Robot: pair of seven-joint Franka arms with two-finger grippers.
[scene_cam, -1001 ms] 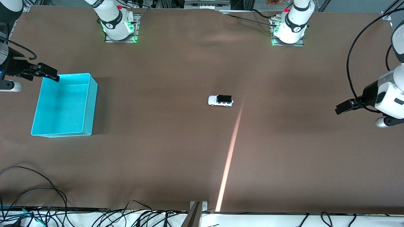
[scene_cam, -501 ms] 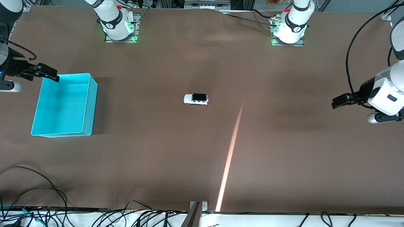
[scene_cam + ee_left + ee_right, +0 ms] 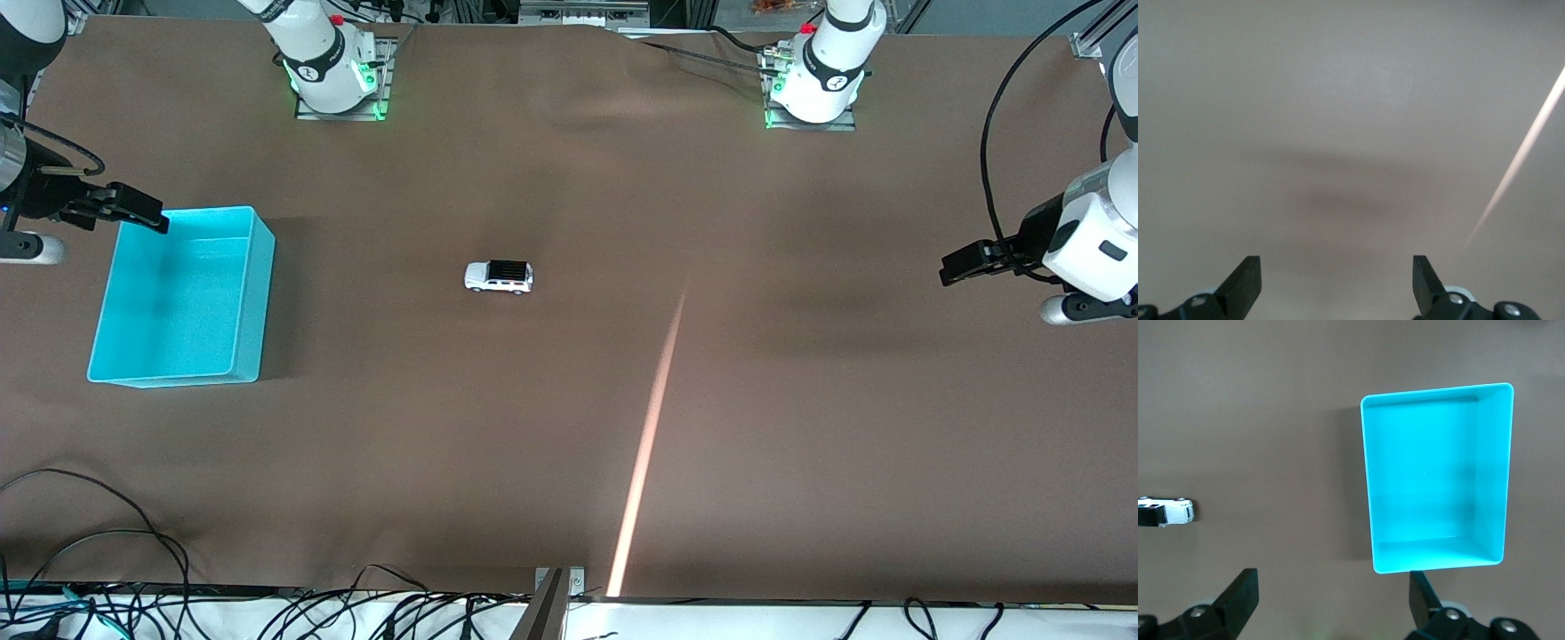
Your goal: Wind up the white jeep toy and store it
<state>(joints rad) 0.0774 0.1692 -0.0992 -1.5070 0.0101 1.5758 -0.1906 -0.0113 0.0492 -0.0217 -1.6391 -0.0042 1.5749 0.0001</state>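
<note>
Cables (image 3: pixel 89 569): along the table edge nearest the front camera.
Light streak (image 3: pixel 649 444): across bare brown cloth.
Turquoise bin (image 3: pixel 253 302): right arm's end.
White jeep toy (image 3: pixel 499 276): mid-table, on its wheels, well apart from the bin.
Right gripper (image 3: pixel 133 206): over the bin's rim, fingers spread, holding nothing.
Left gripper (image 3: pixel 969 264): over bare cloth, fingers spread, holding nothing.

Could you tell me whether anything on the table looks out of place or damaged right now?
Nothing stands out. The white jeep toy sits upright on its wheels mid-table, the turquoise bin is empty and undamaged, and the left gripper and right gripper are open, holding nothing.
</note>
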